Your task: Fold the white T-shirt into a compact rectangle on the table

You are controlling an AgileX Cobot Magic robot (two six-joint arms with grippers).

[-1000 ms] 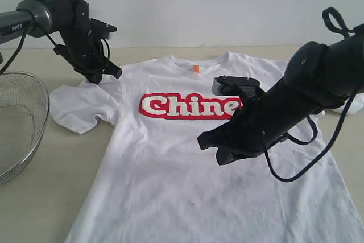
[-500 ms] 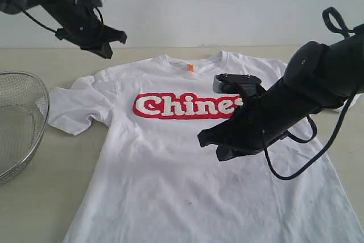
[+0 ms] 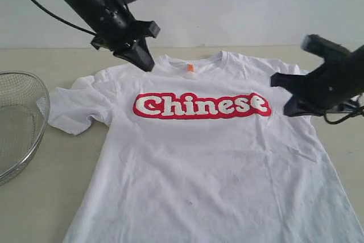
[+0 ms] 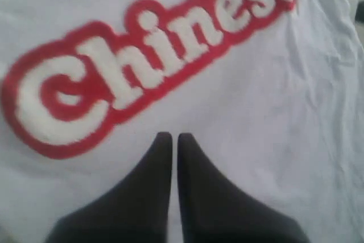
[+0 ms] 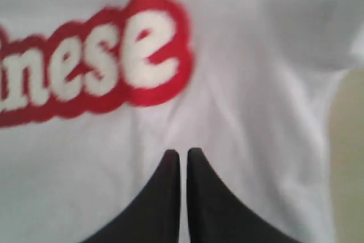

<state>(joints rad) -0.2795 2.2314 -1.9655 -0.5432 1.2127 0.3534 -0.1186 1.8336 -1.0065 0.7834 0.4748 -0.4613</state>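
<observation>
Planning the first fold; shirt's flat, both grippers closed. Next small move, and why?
Probably open the right gripper and lower it onto the sleeve of the white T-shirt away from the wire basket. The shirt lies flat on the table, print up and unfolded, and this gripper and the left gripper are shut, gripping no cloth.

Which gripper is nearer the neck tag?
The left gripper, hovering close beside the tag; the right gripper is far off at the T-shirt's other side.
</observation>
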